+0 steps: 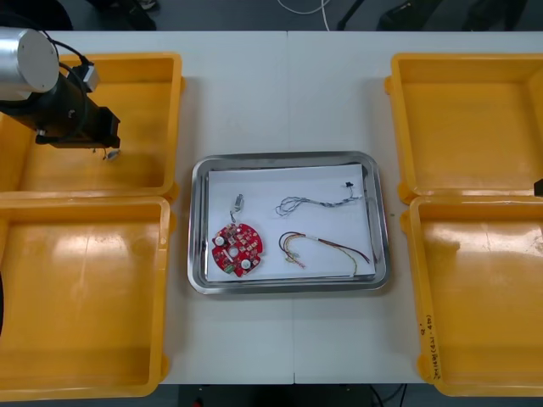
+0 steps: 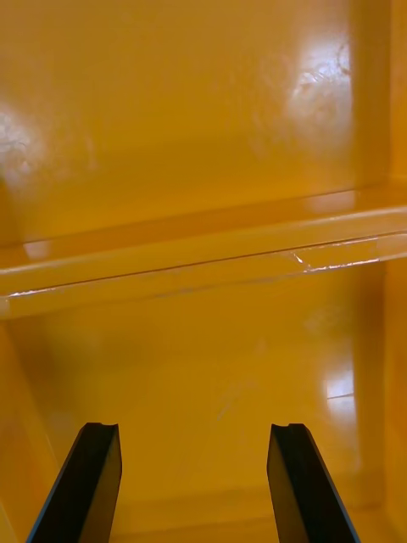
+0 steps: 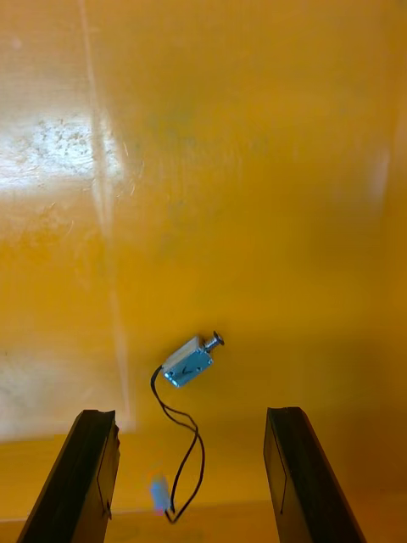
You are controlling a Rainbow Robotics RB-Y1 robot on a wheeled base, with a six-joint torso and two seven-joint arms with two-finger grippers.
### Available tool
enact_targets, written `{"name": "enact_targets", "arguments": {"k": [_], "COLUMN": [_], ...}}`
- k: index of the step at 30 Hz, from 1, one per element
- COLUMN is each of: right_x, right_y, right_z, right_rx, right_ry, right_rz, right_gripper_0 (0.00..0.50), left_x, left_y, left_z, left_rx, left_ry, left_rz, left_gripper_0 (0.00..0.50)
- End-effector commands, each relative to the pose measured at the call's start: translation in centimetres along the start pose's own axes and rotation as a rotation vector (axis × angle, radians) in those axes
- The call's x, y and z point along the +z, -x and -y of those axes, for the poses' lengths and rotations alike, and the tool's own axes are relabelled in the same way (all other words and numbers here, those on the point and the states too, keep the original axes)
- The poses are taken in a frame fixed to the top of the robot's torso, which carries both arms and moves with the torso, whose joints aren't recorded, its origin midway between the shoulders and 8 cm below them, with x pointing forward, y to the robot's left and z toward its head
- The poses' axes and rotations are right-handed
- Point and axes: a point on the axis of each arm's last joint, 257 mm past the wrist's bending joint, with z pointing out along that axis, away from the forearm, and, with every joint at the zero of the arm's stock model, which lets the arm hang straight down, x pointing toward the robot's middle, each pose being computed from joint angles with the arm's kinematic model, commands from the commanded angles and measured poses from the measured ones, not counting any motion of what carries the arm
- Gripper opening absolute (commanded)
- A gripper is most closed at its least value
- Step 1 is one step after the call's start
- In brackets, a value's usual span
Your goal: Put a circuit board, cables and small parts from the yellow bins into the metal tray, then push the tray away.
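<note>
Left hand — fingers apart — over small metal part in yellow bin.

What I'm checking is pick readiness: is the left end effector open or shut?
Open. On the left end effector, the fingers stand apart; the small metal part lies ungripped in the bin.

Assembly workshop: yellow bins, metal tray

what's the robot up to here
The left gripper, open, hangs over a small metal part with a black lead in the far left yellow bin. The metal tray holds a red circuit board, a blue and white cable, a red and yellow cable and another small part. The right gripper hangs open above the right bins.
</note>
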Motion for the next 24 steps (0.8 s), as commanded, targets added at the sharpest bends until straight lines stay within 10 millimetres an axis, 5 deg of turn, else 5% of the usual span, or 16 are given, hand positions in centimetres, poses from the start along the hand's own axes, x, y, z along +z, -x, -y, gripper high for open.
{"name": "enact_targets", "arguments": {"k": [1, 24], "right_x": [-1.6, -1.2], "right_y": [1.5, 0.6], "right_z": [1.3, 1.5], "right_rx": [-0.034, -0.119], "right_ry": [-0.018, -0.02], "right_rz": [0.051, 0.024], "right_gripper_0": [0.5, 0.5], "left_x": [-1.7, 2.3], "left_y": [3.6, 2.2], "left_z": [0.5, 1.0], "left_rx": [-0.007, 0.006], "left_ry": [0.003, 0.003], "left_rz": [0.077, 0.054], "left_gripper_0": [0.5, 0.5]}}
